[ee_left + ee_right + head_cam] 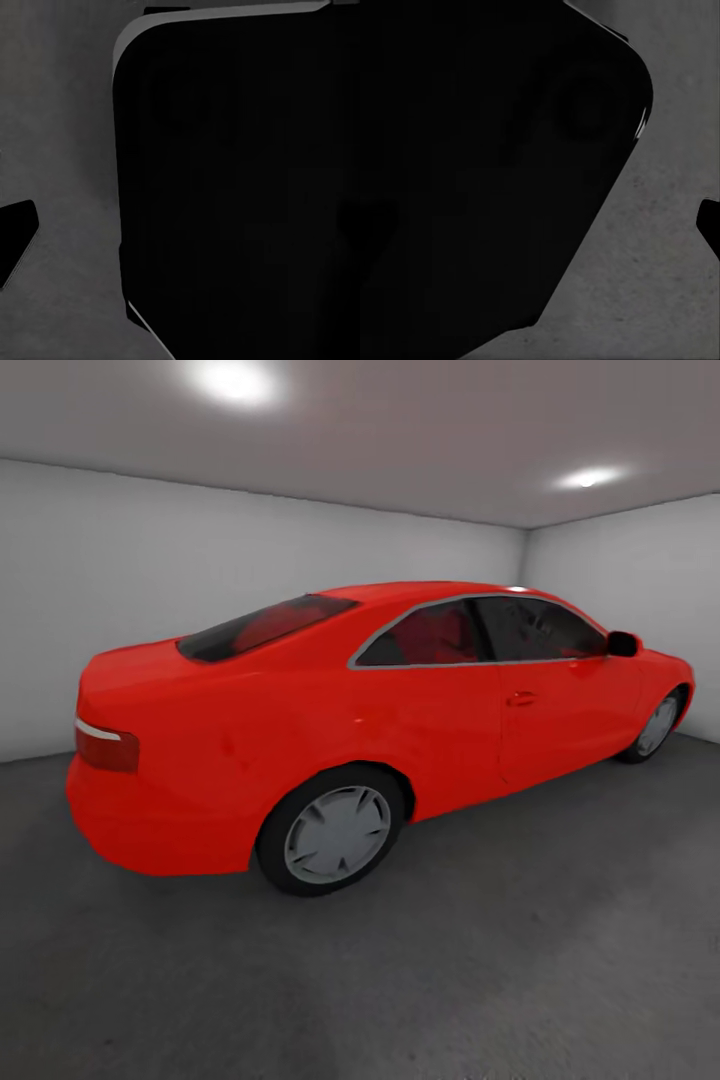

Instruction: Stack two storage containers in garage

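From my head camera I look into the garage (300, 520), a bare room with plain white-grey walls (120, 590) and two soft ceiling lights (235, 380). A red car (360, 710) stands in the middle of the view, seen from its rear right corner, its tail toward the left and its nose pointing to the far right corner of the room. Its dark tinted windows (480, 630), a grey rear wheel (335, 832) and a smaller front wheel (658, 725) are plain to see. The floor (450, 960) is dark grey, matt concrete, spreading bare from the car toward me. From my left wrist camera, a large black rounded panel (240, 195) with a thin grey edge sits very close to the lens, with mottled grey concrete (60, 135) beside it and a small dark tip (16, 236) poking in at the picture's edge. My right wrist camera gives much the same: a broad black rounded shape (480, 165) against speckled grey concrete (652, 270), with another dark tip (710, 221) at the edge. I cannot tell whether either hand is open or closed. I cannot say where the two orange-red bins are from here.
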### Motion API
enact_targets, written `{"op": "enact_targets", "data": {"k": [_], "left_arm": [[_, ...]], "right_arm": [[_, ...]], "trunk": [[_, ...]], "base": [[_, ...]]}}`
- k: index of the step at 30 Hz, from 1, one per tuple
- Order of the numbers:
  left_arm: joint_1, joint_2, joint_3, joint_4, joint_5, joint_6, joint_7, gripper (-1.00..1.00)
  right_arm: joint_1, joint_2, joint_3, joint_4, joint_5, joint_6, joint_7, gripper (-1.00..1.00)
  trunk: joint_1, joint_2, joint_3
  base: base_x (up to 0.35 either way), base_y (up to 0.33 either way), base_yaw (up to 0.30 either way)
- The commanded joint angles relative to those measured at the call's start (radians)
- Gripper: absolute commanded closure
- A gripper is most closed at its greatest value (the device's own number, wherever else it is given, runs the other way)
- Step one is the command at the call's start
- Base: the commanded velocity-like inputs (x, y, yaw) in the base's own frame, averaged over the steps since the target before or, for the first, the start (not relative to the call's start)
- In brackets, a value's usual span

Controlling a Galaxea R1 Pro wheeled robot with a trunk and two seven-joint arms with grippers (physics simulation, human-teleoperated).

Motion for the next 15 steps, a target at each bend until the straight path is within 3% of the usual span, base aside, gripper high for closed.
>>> {"op": "enact_targets", "data": {"k": [1,15], "left_arm": [[0.0,0.0,0.0,0.0,0.0,-0.001,0.0,-1.0],[0.0,0.0,-0.001,0.0,0.0,-0.001,0.0,-1.0]], "right_arm": [[0.0,0.0,0.005,0.0,-0.006,-0.003,0.001,-1.0],[0.0,0.0,0.005,0.0,-0.006,-0.003,0.001,-1.0]], "trunk": [[0.0,0.0,0.0],[0.0,0.0,0.005]], "base": [[0.0,0.0,-0.279],[0.0,0.0,-0.279]]}}
